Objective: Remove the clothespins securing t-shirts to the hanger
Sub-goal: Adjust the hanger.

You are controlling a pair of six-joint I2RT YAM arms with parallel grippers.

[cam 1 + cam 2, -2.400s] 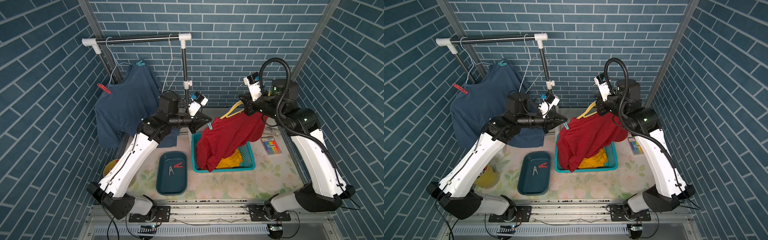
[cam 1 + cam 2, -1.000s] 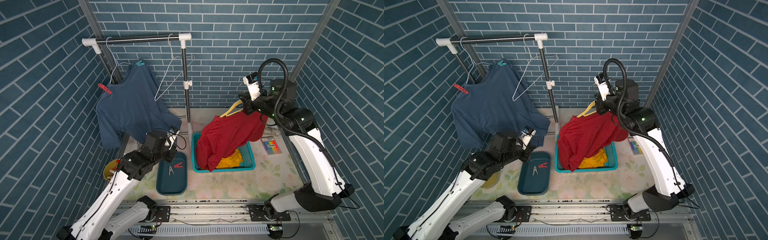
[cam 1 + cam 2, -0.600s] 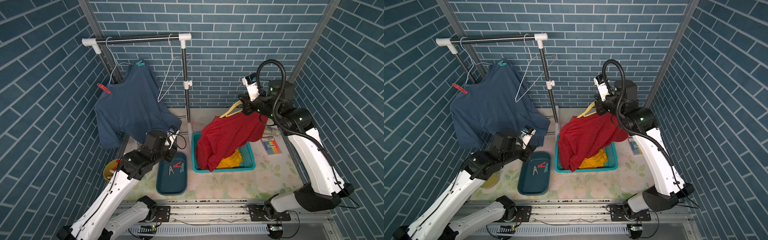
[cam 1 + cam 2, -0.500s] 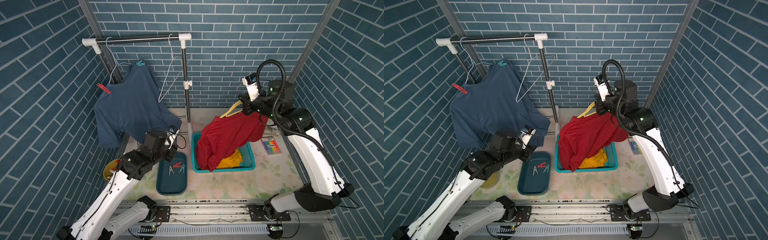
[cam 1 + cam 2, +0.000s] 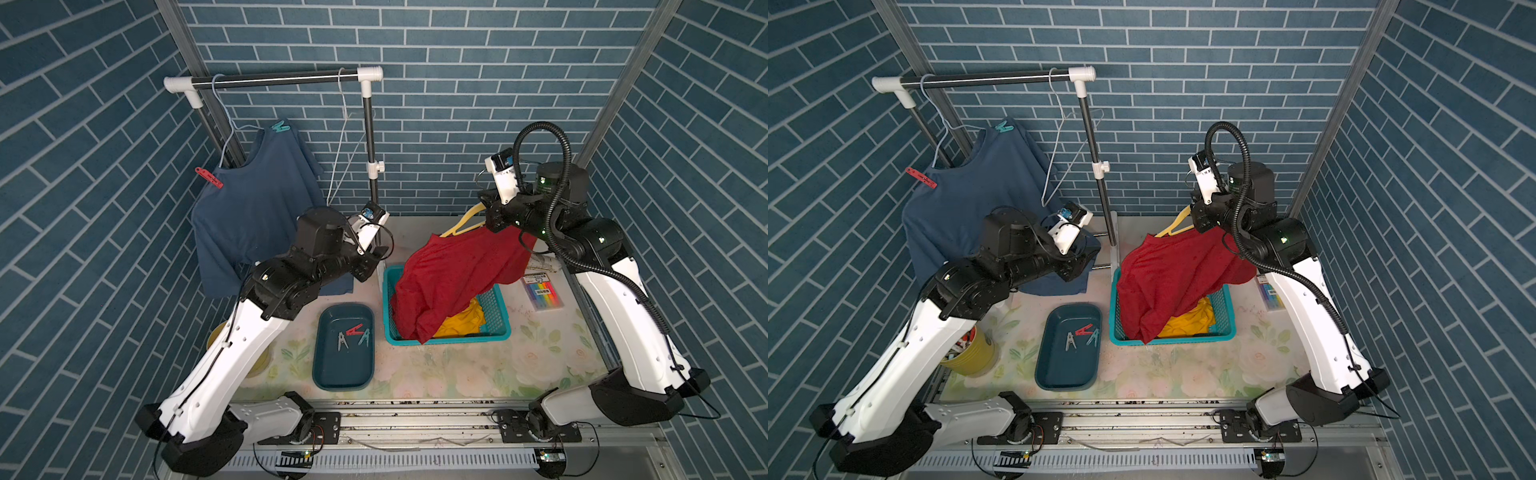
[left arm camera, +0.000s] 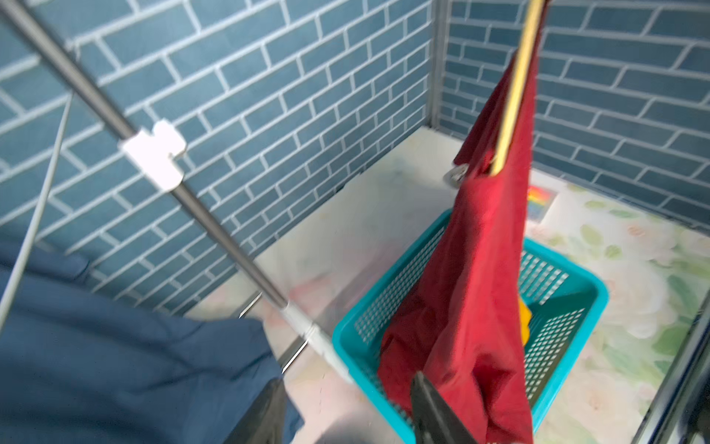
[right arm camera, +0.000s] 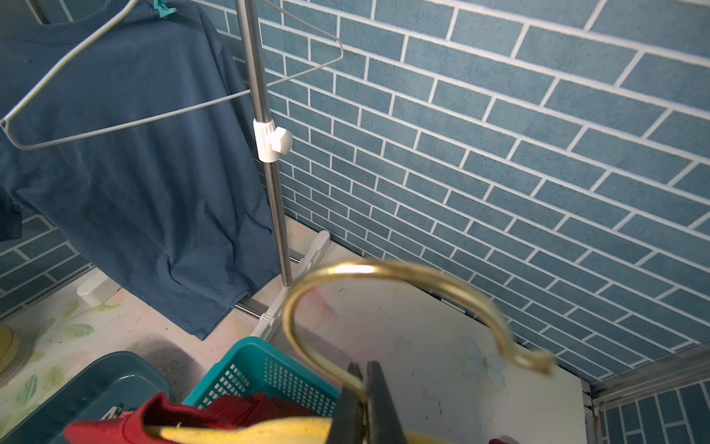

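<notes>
"What's the biggest thing in there?"

"The rack (image 5: 270, 80) at the back. The blue t-shirt (image 5: 249, 216) hangs from it on a wire hanger."

"And the red t-shirt (image 5: 457, 274)?"

"Off the rack, on a yellow hanger (image 5: 461, 220). Its lower part is draped into the teal basket (image 5: 449, 341) on the tabletop (image 5: 478, 374), over the yellow t-shirt (image 5: 461, 324) lying inside. Just beside the basket sits a dark tray (image 5: 343, 370)."

"What holds the red one up?"

"The right tool (image 7: 363, 374), pinched tight on the hanger's brass hook (image 7: 403, 269)."

"And the left tool (image 6: 345, 388)?"

"Up by the blue t-shirt's hem, near the rack's post. Its fingers are spread apart with nothing between them."

"Where are the pins?"

"A red clothespin (image 5: 209, 178) grips one shoulder of the blue t-shirt and a teal clothespin (image 5: 280, 127) the other. Three lie close together in the tray: a loose red pin (image 5: 354, 329), a loose grey-white pin (image 5: 342, 341) and a loose teal pin (image 5: 365, 336)."
</notes>
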